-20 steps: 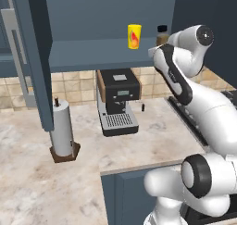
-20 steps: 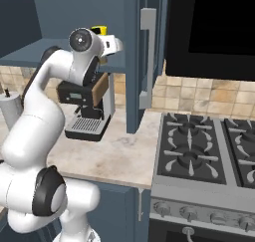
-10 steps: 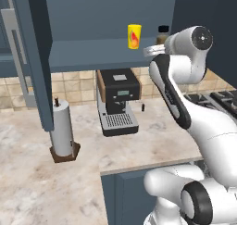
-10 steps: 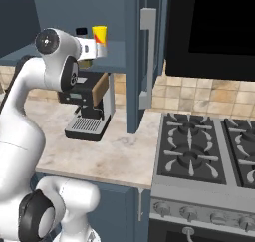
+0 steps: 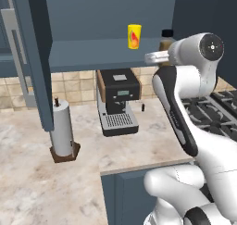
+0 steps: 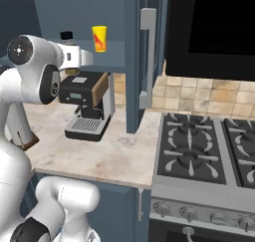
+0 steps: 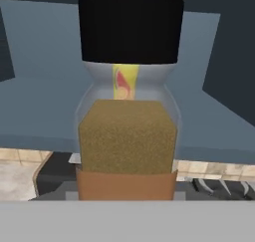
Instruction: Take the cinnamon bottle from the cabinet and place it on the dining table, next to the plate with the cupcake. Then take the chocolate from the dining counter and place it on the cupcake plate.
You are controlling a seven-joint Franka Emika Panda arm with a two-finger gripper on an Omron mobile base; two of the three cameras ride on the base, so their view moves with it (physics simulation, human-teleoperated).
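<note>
Still early: the bottle [image 7: 127, 111] is held upright by the gripper in front of the cabinet [image 5: 92, 53] shelf, just right of the yellow canister [image 5: 134, 36] as the left base view has it, so nothing of the task is finished. In the hand view the bottle sits dead ahead and very close, black cap up, tan contents and amber base plain, with the canister visible behind through the clear neck. The gripper [image 5: 150, 58] is up at shelf height holding the bottle. Fingers: I cannot tell their gap; no tips show clearly in any view, but the bottle has moved off the shelf with the gripper, so it is gripped. Judged remaining: carry the bottle to the table, set it beside the plate; then the whole chocolate step. Table, plate, cupcake and chocolate cannot be checked from here. Count: one bottle, one canister, one coffee machine [image 5: 117, 101] below the shelf on the desk [image 5: 28, 173], one paper-towel holder [image 5: 62, 135] left of the machine, one stove [image 6: 209, 151] right of the machine.
</note>
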